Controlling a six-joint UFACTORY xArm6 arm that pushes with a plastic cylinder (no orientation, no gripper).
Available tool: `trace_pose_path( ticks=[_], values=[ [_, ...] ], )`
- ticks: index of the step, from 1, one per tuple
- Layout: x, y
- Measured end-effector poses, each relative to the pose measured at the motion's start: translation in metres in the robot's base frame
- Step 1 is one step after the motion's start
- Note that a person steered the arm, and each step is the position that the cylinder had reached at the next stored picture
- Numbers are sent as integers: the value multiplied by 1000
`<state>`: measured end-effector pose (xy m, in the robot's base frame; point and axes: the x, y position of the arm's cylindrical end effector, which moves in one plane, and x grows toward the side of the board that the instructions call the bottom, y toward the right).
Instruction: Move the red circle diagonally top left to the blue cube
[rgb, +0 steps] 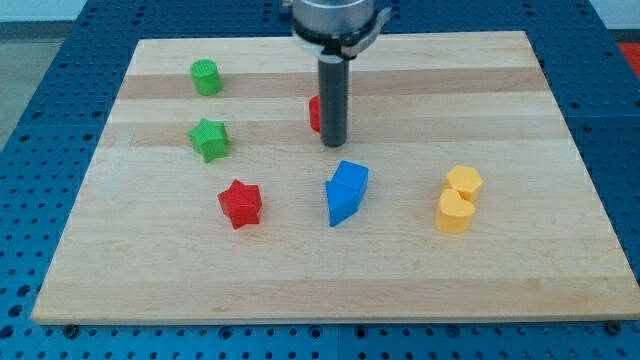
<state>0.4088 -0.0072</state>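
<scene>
The red circle (314, 113) is mostly hidden behind my rod, only its left edge showing, near the board's middle top. My tip (334, 144) rests on the board just in front of and to the right of it, seemingly touching it. The blue cube (352, 176) lies below and slightly right of the tip, a short gap away. A second blue block (340, 203) touches the cube's lower left side.
A green circle (206, 77) and a green star (209, 139) stand at the left. A red star (240, 203) lies lower left. Two yellow blocks (463, 182) (454, 212) touch each other at the right. The wooden board (560, 270) ends at blue pegboard.
</scene>
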Motion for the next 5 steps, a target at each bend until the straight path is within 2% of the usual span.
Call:
trace_pose_path(
  ticks=[1,2,4,5],
  values=[
    [12,-3],
    [9,22],
    [-90,40],
    [-77,-32]
  ],
)
